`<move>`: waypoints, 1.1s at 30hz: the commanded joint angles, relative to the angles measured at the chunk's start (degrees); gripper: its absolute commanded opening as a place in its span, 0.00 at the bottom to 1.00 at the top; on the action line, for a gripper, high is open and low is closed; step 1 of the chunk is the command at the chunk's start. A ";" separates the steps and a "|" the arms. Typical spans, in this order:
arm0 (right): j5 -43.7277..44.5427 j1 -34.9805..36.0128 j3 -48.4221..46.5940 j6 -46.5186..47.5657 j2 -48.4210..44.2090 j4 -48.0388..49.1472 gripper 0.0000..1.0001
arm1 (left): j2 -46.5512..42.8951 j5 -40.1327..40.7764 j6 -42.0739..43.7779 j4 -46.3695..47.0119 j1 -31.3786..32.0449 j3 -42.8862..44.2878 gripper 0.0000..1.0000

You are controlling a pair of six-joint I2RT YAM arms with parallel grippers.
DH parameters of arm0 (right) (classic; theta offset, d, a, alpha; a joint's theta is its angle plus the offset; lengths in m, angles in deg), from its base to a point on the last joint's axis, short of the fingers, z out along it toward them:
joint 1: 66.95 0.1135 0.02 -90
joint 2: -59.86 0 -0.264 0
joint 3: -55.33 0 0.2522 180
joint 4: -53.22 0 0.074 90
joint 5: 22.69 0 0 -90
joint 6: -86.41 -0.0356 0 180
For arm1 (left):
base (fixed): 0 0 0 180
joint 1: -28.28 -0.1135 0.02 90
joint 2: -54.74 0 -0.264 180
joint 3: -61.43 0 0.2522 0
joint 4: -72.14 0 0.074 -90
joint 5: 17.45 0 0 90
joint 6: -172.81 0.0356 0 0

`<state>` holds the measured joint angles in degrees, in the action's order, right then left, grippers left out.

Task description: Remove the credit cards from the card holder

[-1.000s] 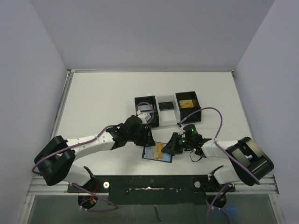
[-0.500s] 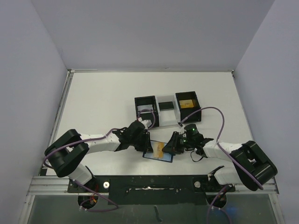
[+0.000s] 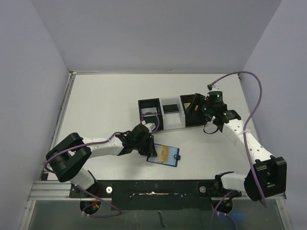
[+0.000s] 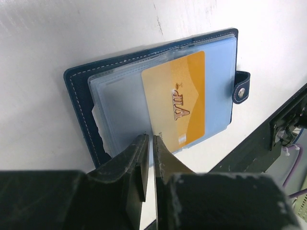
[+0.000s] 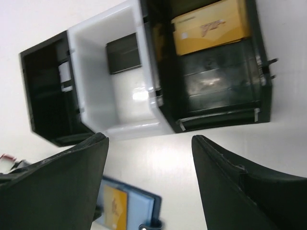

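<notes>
The card holder [image 3: 172, 159] lies open on the table near the front edge, a dark blue wallet [image 4: 76, 105] with clear sleeves and a snap tab [image 4: 241, 88]. A gold credit card [image 4: 177, 100] marked VIP lies on its sleeves [image 3: 163, 153]. My left gripper [image 4: 150, 139] is at the holder's left edge [image 3: 149, 147], jaws almost together, on the sleeves beside the gold card. My right gripper [image 5: 149, 139] hangs open and empty over the front of the boxes [image 3: 202, 111]. The holder's corner [image 5: 129, 206] shows below it.
Two black open-top boxes [image 3: 149, 106] [image 3: 200, 117] joined by a white tray [image 3: 171, 122] stand mid-table. The right box holds a gold card [image 5: 211, 26], the tray a dark card [image 5: 123, 52]. The table's front rail [image 3: 153, 187] runs just beyond the holder.
My right gripper left the card holder, swung up and back to the boxes, and opened. My left gripper came down at the holder's left edge.
</notes>
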<state>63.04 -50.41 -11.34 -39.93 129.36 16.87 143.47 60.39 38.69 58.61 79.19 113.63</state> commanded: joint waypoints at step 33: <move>-16.75 0.10 -10.99 10.28 23.74 1.77 0.67 | 0.59 1.10 0.35 -0.58 0.06 0.42 0.07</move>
<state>49.18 -51.13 -21.02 -30.09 153.45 16.65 143.60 60.41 38.23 58.63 79.17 113.63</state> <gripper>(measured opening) 0.668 0.076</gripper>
